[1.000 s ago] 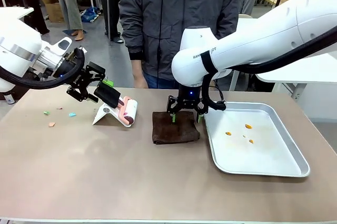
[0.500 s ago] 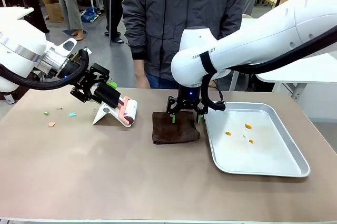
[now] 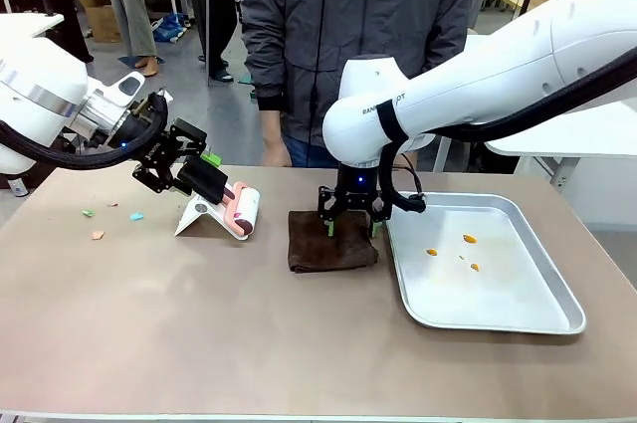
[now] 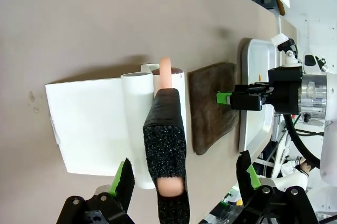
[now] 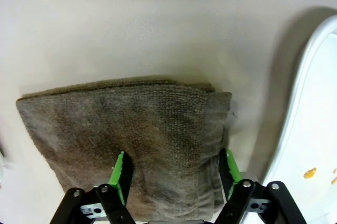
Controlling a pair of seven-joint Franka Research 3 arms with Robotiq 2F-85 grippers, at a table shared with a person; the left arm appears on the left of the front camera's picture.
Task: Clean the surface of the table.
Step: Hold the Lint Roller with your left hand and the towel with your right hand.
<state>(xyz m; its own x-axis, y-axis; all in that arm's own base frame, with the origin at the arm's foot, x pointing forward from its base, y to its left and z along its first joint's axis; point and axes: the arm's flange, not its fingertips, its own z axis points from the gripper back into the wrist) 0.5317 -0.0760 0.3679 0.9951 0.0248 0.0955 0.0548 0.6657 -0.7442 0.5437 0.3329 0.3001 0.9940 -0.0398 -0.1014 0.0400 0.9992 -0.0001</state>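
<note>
At the left end of the table [image 3: 249,343], which spanned the whole foreground, a few small coloured scraps [image 3: 97,235] lay loose on the tan top, so that patch looked uncleaned. Just to their right the left gripper [image 4: 184,168] was spread wide on either side of the black foam handle [image 4: 166,145] of a lint roller [image 3: 244,210], with neither pad touching it, and the roller rested on its white stand [image 3: 199,216]. In the middle a folded brown cloth [image 3: 328,244] lay flat on the table, its edge just beside the silver tray [image 3: 498,284]. The right gripper [image 3: 352,228] hung over the cloth's far part with its fingers parted and nothing pinched. A few orange bits [image 3: 469,238] lay in the tray. By my reading the cleaning was barely begun: neither tool had been taken up, and both the sweeping of the scraps and the wiping remained.
</note>
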